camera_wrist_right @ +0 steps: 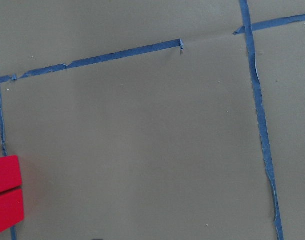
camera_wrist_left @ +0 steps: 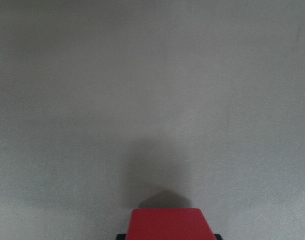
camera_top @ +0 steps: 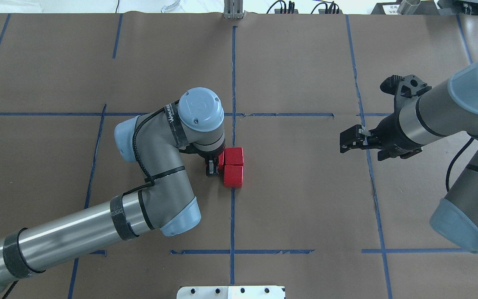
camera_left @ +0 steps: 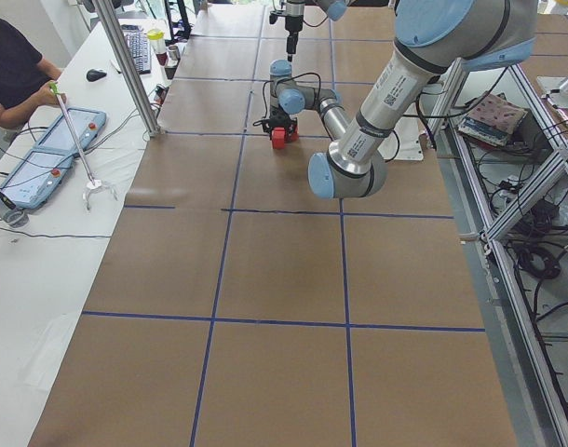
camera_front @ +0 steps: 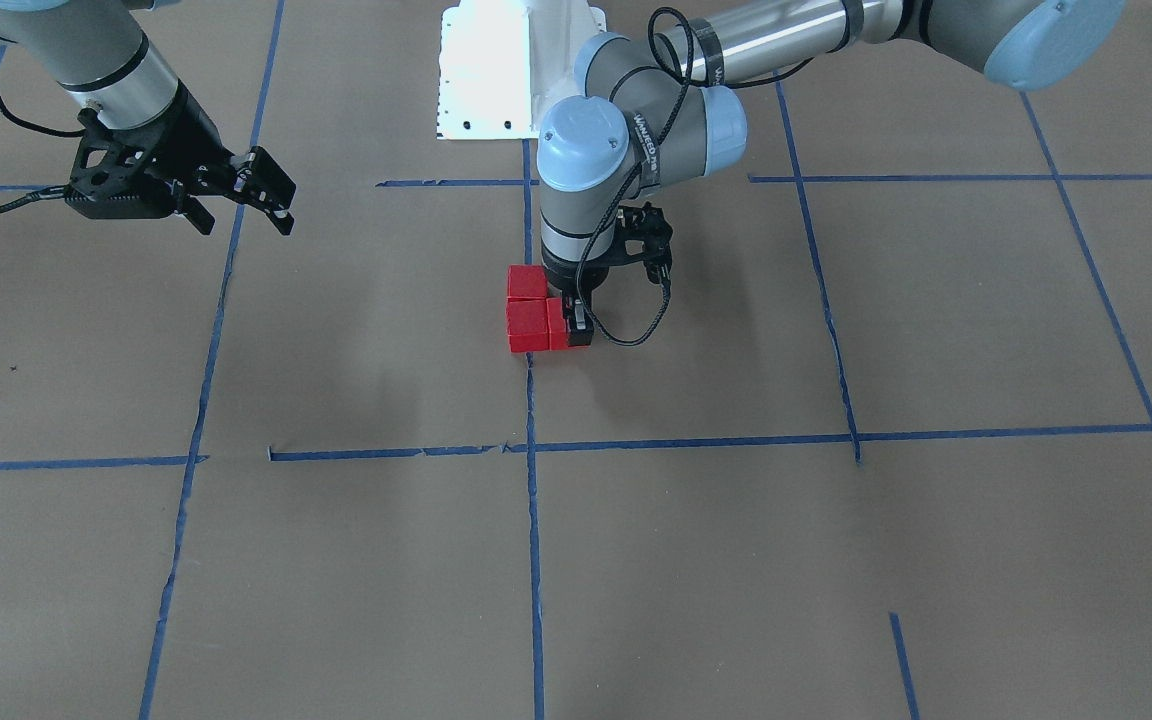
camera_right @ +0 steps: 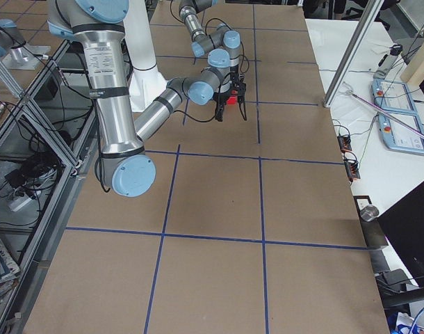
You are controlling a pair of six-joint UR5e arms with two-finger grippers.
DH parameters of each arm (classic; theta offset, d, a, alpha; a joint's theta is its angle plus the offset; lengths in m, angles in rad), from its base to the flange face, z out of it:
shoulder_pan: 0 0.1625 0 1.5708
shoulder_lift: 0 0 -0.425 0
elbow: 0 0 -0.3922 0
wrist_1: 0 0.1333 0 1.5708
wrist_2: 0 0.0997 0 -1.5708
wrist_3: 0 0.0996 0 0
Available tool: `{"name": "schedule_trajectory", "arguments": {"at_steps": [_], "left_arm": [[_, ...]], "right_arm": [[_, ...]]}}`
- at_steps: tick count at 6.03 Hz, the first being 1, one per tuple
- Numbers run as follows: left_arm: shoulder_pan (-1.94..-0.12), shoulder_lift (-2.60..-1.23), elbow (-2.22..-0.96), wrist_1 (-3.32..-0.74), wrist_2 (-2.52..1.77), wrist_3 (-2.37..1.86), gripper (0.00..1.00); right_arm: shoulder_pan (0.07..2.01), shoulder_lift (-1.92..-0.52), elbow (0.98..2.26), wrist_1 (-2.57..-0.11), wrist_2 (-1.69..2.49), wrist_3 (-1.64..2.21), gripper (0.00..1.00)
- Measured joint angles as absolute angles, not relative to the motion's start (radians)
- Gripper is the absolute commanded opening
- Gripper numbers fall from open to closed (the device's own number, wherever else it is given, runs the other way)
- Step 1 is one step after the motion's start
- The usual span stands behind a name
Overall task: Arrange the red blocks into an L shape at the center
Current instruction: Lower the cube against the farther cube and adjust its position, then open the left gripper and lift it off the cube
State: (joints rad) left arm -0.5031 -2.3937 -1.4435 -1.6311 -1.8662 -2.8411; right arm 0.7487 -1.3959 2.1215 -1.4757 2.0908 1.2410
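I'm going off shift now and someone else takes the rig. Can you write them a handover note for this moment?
Left gripper: down at the centre, fingers opening to release the third block.
Right gripper: open, empty, raised off to its own side.
Two blocks sit touching in a row on the centre tape line. The third block is against the side of the farther one, so the L looks formed.
Left to do: finish opening the left fingers, lift clear, check nothing shifts.
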Motion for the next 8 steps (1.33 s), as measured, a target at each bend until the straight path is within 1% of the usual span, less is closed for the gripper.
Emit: {"name": "schedule_trajectory", "arguments": {"at_steps": [3, 4, 5, 6, 8], "left_arm": [[-0.505, -2.397, -1.448, -1.631, -1.866, -2.835, 1.0], [-0.511, -2.395, -1.465, -1.624, -1.868, -2.827, 1.0], [-0.527, -2.38, -1.517, -1.602, -1.872, -2.789, 1.0], [-0.545, -2.336, -1.618, -1.549, -1.89, -2.681, 1.0], [-0.583, -2.19, -1.868, -1.446, -1.918, -2.374, 1.0]], "right_arm": [[0.749, -1.396, 2.122, -1.476, 2.091, 1.241, 1.0], [0.749, -1.396, 2.121, -1.476, 2.091, 1.241, 1.0], [0.749, -1.396, 2.121, -1.476, 2.091, 1.241, 1.0], [0.754, -1.398, 2.121, -1.476, 2.094, 1.24, 1.0], [0.785, -1.437, 2.139, -1.476, 2.101, 1.213, 1.0]]}}
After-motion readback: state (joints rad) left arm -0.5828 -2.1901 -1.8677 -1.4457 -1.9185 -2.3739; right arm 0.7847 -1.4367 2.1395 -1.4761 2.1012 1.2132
